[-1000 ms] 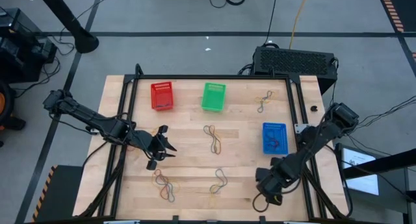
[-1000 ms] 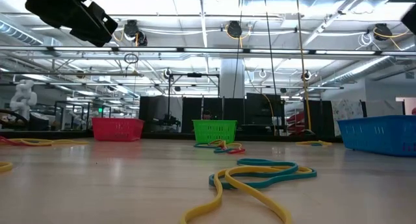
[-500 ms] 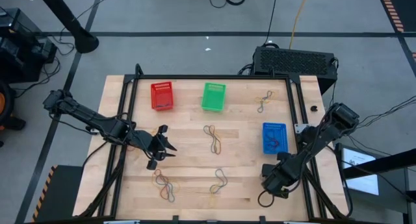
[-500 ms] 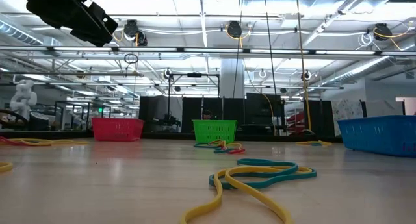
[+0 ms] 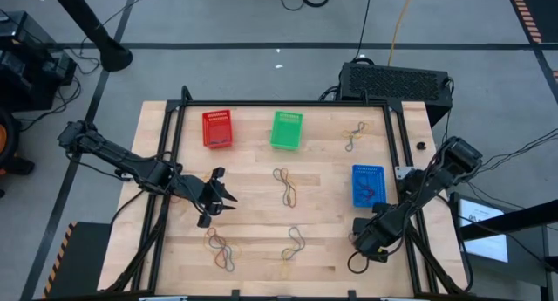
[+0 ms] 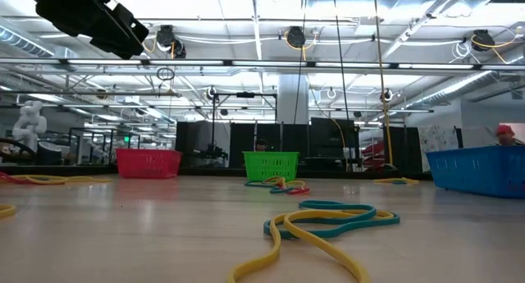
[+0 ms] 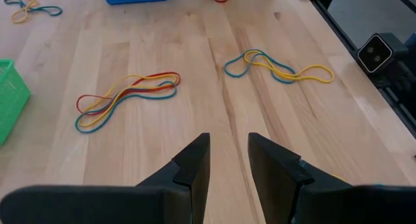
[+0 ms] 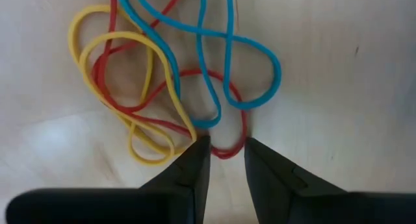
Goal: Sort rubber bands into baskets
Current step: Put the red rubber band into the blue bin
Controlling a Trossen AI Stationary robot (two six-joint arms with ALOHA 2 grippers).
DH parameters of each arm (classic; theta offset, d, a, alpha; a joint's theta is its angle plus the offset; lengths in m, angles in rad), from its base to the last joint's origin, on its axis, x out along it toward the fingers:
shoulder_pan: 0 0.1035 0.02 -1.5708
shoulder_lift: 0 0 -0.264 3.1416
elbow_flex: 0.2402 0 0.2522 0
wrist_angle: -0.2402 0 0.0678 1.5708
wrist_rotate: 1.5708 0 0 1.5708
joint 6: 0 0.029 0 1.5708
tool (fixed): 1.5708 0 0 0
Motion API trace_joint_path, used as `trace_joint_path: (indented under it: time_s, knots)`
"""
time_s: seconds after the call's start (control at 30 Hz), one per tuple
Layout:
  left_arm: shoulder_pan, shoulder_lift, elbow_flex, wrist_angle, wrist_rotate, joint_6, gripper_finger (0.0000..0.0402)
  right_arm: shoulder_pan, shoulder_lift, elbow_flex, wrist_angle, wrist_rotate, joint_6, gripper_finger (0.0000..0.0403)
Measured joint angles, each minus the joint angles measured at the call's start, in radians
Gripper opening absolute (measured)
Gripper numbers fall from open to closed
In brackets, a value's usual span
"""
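Right pincer (image 5: 370, 242), near the bench's front right corner, has shifted slightly toward the blue basket (image 5: 367, 186) over the last second; the high view shows it a little farther in from the bench (image 5: 253, 196) edge than before. Its wrist view places the two fingers (image 8: 195, 160) just over a tangle of rubber bands (image 8: 175, 74) in yellow, red and blue, with a red loop lying across the narrow gap between the tips. The jaws stand parted by a small gap and nothing is gripped.

Left pincer (image 5: 212, 199) is unchanged in place, hovering over the bench's left half between the red basket (image 5: 217, 128) and a cluster of bands near the front edge (image 5: 221, 246). Its jaws are likewise slightly parted and empty.

Other loose clusters remain at bench centre (image 5: 286, 186), front centre (image 5: 294, 242) and back right (image 5: 353, 137). The green basket (image 5: 286, 129) stands beside the red one along the back.

Judged from this, the right arm is settling onto a pick; sorting is at an early stage, since most bands lie outside the baskets. A single-colour grasp from the tangle looks difficult.
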State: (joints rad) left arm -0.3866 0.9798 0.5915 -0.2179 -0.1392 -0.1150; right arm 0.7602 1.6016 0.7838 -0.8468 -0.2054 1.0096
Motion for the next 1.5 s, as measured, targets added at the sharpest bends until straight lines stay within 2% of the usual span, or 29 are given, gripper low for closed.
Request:
trace_joint_path:
  time_s: [0.13, 0.3, 0.53, 0.77, 0.9, 1.07, 1.33, 1.5]
  knots:
    - [0.0, 0.0, 0.0, 0.0, 0.0, 0.0, 0.0111, 0.0, 0.0, -0.006, 0.0, 0.0, 0.0, 0.0067]
    - [0.0, 0.0, 0.0, 0.0, 0.0, 0.0, 0.0111, 0.0, 0.001, -0.006, 0.003, -0.008, -0.001, 0.0009]
    - [0.0, 0.0, 0.0, 0.0, 0.0, 0.0, 0.0111, -0.002, -0.028, -0.01, -0.027, -0.002, 0.017, 0.0002]
    - [0.0, 0.0, 0.0, 0.0, -0.016, 0.0, 0.0111, -0.002, -0.138, -0.012, -0.139, 0.004, 0.173, 0.0001]
    - [0.0, 0.0, 0.0, 0.0, -0.022, 0.0, 0.0111, -0.002, -0.205, -0.011, -0.135, 0.017, 0.247, 0.0]
    - [0.0, 0.0, 0.0, 0.0, -0.022, 0.0, 0.0111, -0.002, -0.274, 0.015, -0.135, 0.133, 0.264, 0.0]
    - [0.0, 0.0, 0.0, 0.0, -0.022, 0.0, 0.0111, -0.002, -0.359, 0.096, -0.135, 0.476, 0.195, 0.0]
    - [0.0, 0.0, 0.0, 0.0, -0.022, 0.0, 0.0111, -0.002, -0.38, 0.157, -0.133, 0.627, 0.118, 0.0]
